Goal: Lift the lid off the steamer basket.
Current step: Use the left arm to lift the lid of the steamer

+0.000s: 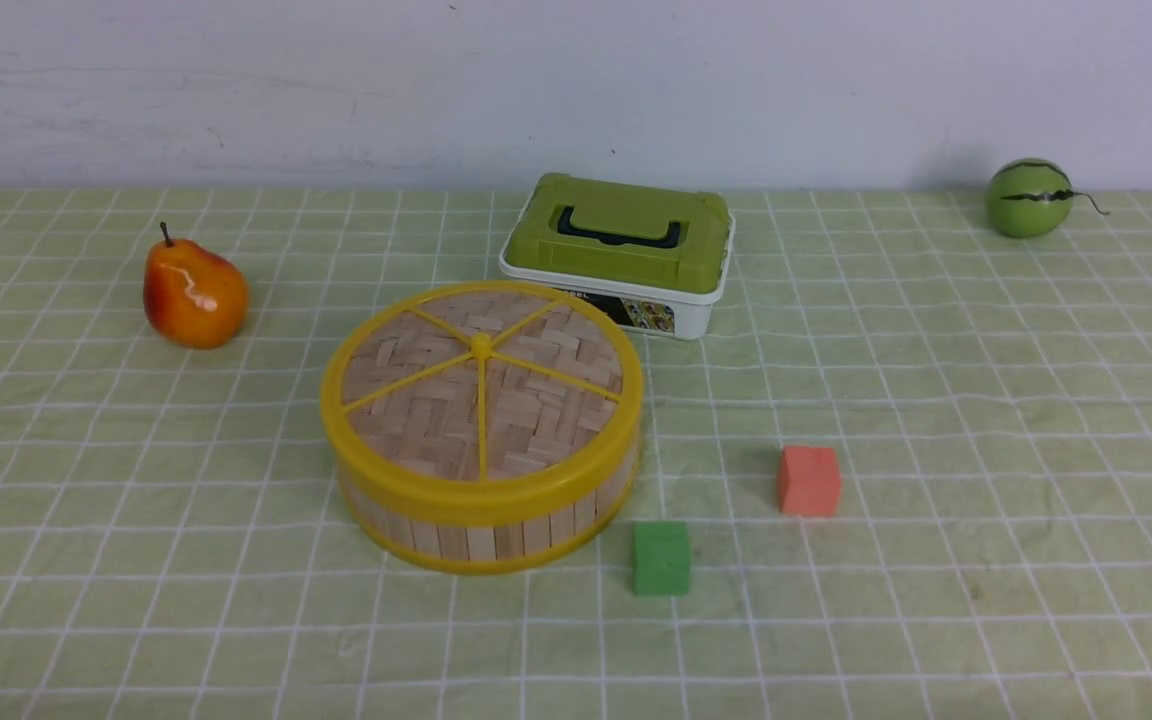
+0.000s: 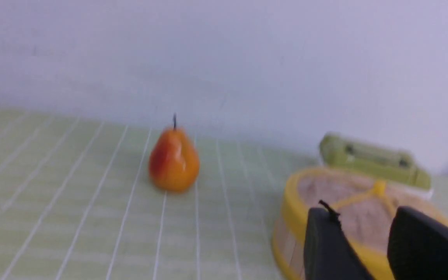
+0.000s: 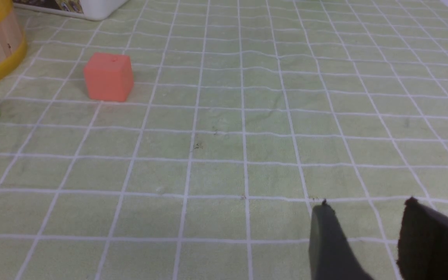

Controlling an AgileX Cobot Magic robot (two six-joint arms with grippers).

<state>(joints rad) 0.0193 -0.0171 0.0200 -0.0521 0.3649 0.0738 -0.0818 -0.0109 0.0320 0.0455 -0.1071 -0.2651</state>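
Viewing from front: we see the lid seated flat on the basket, its yellow rim closing the top all round.
Lid: woven light-wood strips under five yellow spokes that meet at a small knob. It sits level, with no gap showing at the rim.
Basket: upright wood slats between yellow rims. It stands on the checked cloth, about mid-table and a little to the robot's left.
Box: white body, green top, dark handle. It sits just behind the basket toward the right. We cannot tell whether the two touch.
Pear: orange-red, upright, left of the basket and well apart from it.
Green cube: just beside the basket's near right edge.
Red cube: right of the basket, near it, slightly farther back than the green cube.
Melon: far right, by the wall.
Left gripper: we see it in the left wrist view only. The two dark fingers stand apart with nothing between them. The lid and basket show beyond the fingertips. The view is blurred, so we cannot tell how close they are.
Right gripper: we see it in the right wrist view only. The fingers stand apart and empty over bare cloth, well apart from the red cube.
Task state: lid on the basket, not lifted.
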